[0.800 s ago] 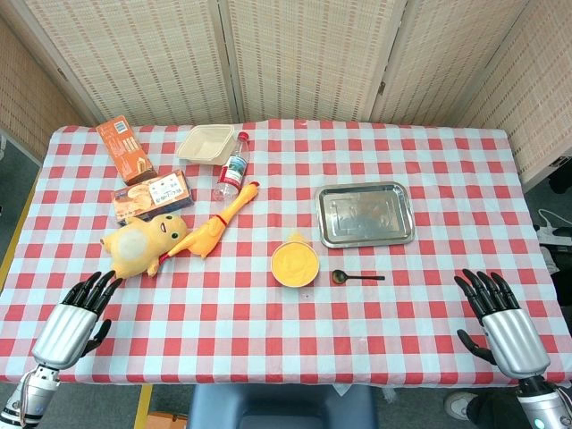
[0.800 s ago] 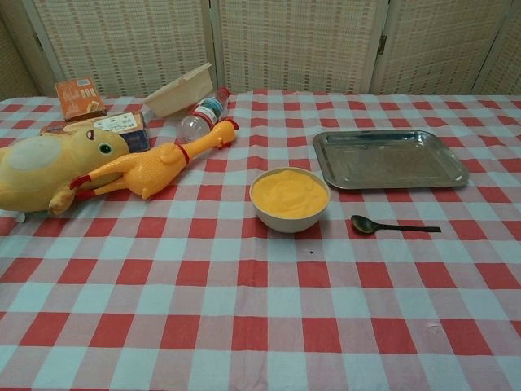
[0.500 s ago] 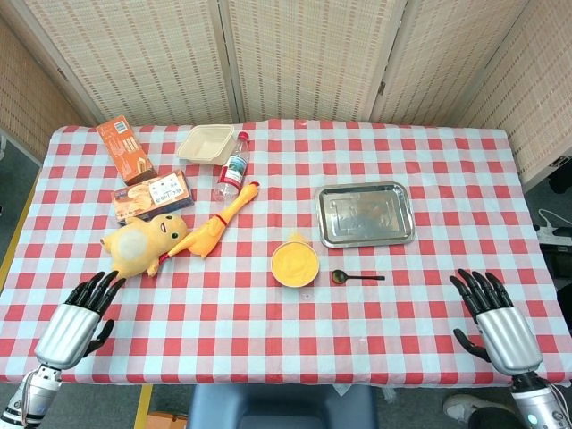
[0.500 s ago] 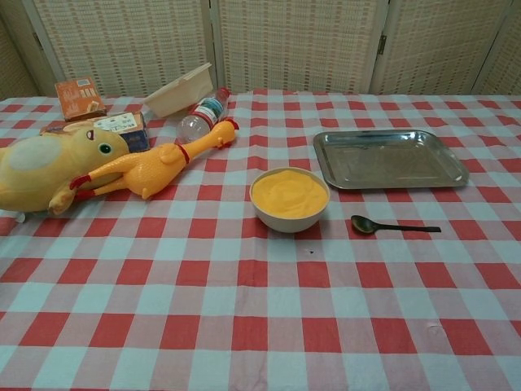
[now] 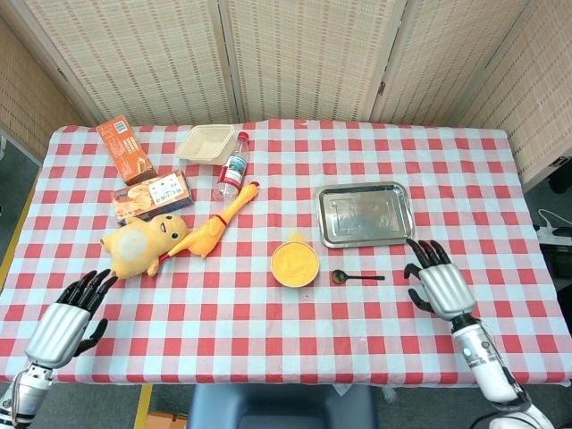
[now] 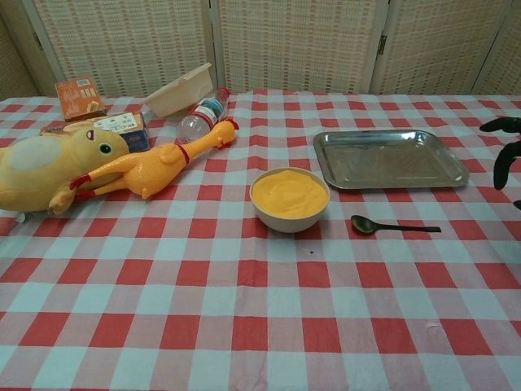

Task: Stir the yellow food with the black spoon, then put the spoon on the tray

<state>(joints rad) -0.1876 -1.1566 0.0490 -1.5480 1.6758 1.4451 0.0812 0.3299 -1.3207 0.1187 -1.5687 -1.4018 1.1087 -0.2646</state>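
Checked desk (image 5: 268,340): black spoon (image 5: 357,278) lying untouched, just left of the empty, spread right hand (image 5: 438,284); bowl of yellow food (image 5: 295,263) beyond; tray (image 5: 365,214) bare. Stirring and placing judged outstanding. Left hand (image 5: 67,317) empty, spread.

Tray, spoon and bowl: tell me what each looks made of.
Tray: bare metal, likely stainless steel, judging by its silvery, softly reflective surface and rolled rim.
Black spoon: dark, slightly glossy; plastic or coated metal, the look leaves it open.
Bowl holding the yellow food: smooth white wall, probably ceramic, possibly plastic.
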